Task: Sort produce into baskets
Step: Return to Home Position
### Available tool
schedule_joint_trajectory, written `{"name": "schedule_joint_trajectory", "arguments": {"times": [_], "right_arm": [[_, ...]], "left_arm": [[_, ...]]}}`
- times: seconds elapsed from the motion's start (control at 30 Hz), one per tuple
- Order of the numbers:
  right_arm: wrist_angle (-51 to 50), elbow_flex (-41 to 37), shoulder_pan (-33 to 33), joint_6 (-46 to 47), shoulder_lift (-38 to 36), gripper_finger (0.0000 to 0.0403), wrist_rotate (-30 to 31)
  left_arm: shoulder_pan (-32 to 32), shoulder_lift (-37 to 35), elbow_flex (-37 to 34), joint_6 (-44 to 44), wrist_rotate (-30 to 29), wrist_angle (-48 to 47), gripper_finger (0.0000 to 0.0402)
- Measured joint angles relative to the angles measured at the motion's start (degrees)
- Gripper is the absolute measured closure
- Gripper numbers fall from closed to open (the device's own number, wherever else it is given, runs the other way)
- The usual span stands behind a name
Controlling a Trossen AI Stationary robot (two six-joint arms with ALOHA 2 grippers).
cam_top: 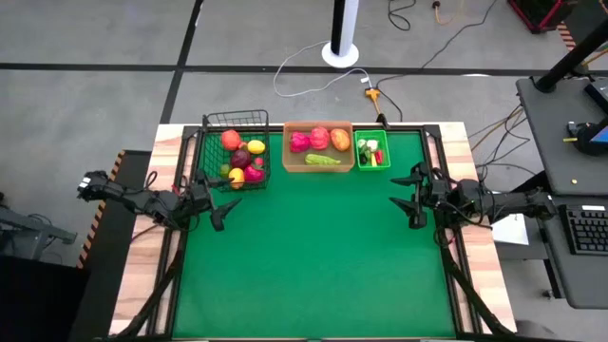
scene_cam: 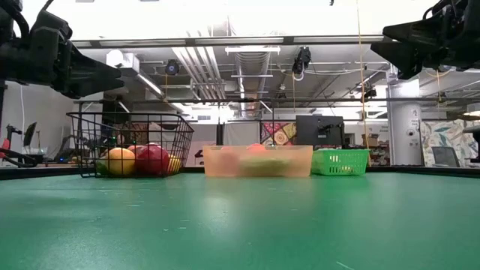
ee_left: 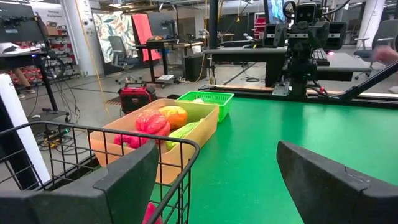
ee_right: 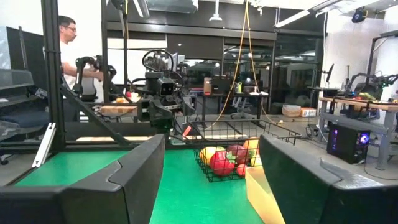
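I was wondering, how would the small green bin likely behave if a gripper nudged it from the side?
The green bin looks like thin latticed plastic holding only tiny pieces, so it is probably light and would slide easily. It sits low, so tipping seems unlikely. The tray beside it would likely block it that way.
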Motion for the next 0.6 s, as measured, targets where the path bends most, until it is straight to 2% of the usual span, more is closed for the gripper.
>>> {"name": "schedule_joint_trajectory", "arguments": {"times": [0.6], "right_arm": [[0.0,0.0,0.0,0.0,0.0,0.0155,0.0]], "left_arm": [[0.0,0.0,0.0,0.0,0.0,0.0,0.0093]]}}
